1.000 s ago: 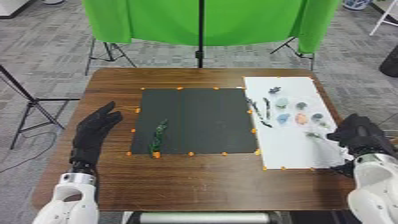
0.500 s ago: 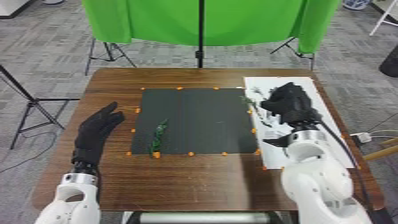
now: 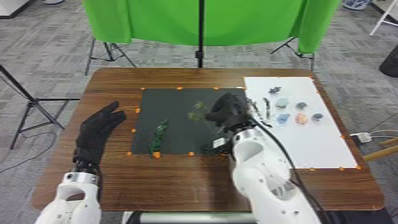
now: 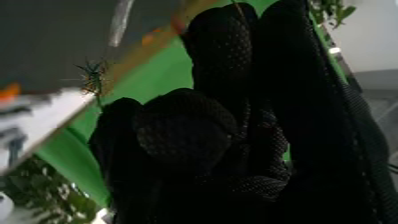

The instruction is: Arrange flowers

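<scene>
My right hand [image 3: 231, 112] is over the right part of the dark mat [image 3: 178, 102], its fingers curled round a green sprig [image 3: 199, 112] whose leafy tip sticks out to the left. In the right wrist view the glove of the right hand [image 4: 187, 132] is curled, and a thin sprig [image 4: 93, 76] with spiky leaves rises beside it. A dark green stem [image 3: 159, 136] lies on the mat's left side. On the white sheet [image 3: 324, 150] are dark stems and several small flower heads, among them a peach one [image 3: 301, 118]. My left hand [image 3: 99, 127] hovers open left of the mat.
Orange markers line the edges of the mat and the sheet. The brown table [image 3: 160, 190] extends in front of the mat. A green cloth [image 3: 151, 25] hangs on stands behind the table.
My right hand has moved left from the sheet to above the mat, carrying the sprig it already held over the sheet's right side. The left hand has kept still.
</scene>
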Controlling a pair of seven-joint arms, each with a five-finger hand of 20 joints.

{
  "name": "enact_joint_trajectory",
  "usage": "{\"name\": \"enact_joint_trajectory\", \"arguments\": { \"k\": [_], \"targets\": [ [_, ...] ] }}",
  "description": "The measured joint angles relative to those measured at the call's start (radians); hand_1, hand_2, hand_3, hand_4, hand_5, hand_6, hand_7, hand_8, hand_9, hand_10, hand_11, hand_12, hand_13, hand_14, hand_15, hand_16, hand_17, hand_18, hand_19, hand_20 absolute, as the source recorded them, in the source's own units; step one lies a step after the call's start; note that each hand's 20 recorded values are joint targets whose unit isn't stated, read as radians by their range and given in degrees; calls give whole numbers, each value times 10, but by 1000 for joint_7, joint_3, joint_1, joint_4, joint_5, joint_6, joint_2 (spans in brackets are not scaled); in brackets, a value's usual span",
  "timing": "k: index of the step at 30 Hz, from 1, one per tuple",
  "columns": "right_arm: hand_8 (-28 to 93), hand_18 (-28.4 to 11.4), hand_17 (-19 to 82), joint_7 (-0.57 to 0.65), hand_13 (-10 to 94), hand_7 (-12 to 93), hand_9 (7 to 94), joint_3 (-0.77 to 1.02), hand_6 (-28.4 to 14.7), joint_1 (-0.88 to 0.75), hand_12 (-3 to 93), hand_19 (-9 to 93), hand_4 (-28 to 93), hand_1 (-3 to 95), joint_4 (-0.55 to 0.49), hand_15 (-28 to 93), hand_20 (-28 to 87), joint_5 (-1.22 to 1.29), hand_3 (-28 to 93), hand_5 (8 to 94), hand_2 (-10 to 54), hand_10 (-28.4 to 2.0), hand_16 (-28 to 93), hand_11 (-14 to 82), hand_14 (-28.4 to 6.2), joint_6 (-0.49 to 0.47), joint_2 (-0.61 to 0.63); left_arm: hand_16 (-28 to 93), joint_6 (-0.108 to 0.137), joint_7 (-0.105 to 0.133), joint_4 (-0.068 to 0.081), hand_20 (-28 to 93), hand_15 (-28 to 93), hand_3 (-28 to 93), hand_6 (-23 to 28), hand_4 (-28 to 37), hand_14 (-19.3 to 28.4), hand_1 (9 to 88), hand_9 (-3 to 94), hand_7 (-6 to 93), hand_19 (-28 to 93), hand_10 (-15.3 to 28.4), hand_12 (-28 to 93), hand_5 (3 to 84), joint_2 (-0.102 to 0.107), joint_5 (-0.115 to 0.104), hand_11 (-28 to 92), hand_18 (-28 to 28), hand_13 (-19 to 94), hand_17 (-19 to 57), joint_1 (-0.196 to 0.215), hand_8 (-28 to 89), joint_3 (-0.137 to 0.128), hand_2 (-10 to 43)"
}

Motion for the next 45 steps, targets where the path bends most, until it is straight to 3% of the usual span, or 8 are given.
{"name": "enact_joint_trajectory", "arguments": {
  "k": [25, 31, 32, 33, 34, 45],
  "targets": [
    [175, -90, 684, 63, 937, 275, 924, -108, -8, 11, 250, 932, -92, 605, 96, 590, 535, 85, 457, 835, -95, -95, 263, 369, -4, 21, -76, 32, -29, -16, 1, 261, 132, 664, 27, -204, 169, 235, 469, 85, 106, 135, 128, 470, 8, 5, 149, 128, 381, 86, -15, -54, 11, -41],
    [169, -89, 684, 60, 937, 286, 922, -104, -13, 11, 249, 932, -18, 619, 108, 584, 526, 91, 315, 824, -95, -100, 264, 367, -7, 24, -84, 32, -34, -19, 1, 260, 130, 664, 28, -204, 169, 233, 468, 84, 104, 135, 129, 469, 9, 5, 148, 128, 380, 86, -15, -53, 11, -42],
    [167, -90, 683, 59, 937, 285, 922, -103, -11, 11, 249, 932, 103, 670, 109, 583, 525, 91, 151, 824, -95, -100, 264, 367, -8, 24, -85, 32, -34, -19, 1, 260, 130, 662, 28, -204, 168, 235, 468, 84, 104, 135, 129, 469, 9, 5, 148, 128, 380, 86, -15, -53, 11, -41],
    [168, -89, 682, 56, 937, 284, 922, -101, -13, 11, 248, 932, 297, 763, 110, 583, 523, 90, -126, 824, -95, -100, 264, 367, -8, 24, -86, 32, -34, -20, 1, 260, 131, 663, 28, -203, 168, 234, 468, 83, 104, 135, 129, 470, 9, 6, 148, 128, 379, 86, -15, -53, 11, -41],
    [169, -90, 682, 53, 937, 284, 921, -99, -14, 10, 248, 932, 372, 798, 110, 582, 521, 89, -237, 824, -95, -101, 264, 367, -9, 24, -86, 32, -34, -20, 1, 260, 131, 662, 28, -203, 169, 234, 468, 84, 104, 135, 129, 470, 9, 6, 148, 128, 379, 85, -15, -53, 11, -41],
    [164, -93, 679, 11, 937, 282, 919, -81, -16, 8, 247, 932, 400, 785, 121, 580, 519, 59, -280, 822, -95, -105, 266, 369, -12, 23, -92, 33, -36, -21, 1, 259, 128, 661, 29, -204, 169, 235, 467, 83, 103, 135, 129, 469, 9, 7, 147, 129, 378, 84, -15, -53, 10, -42]
  ]
}}
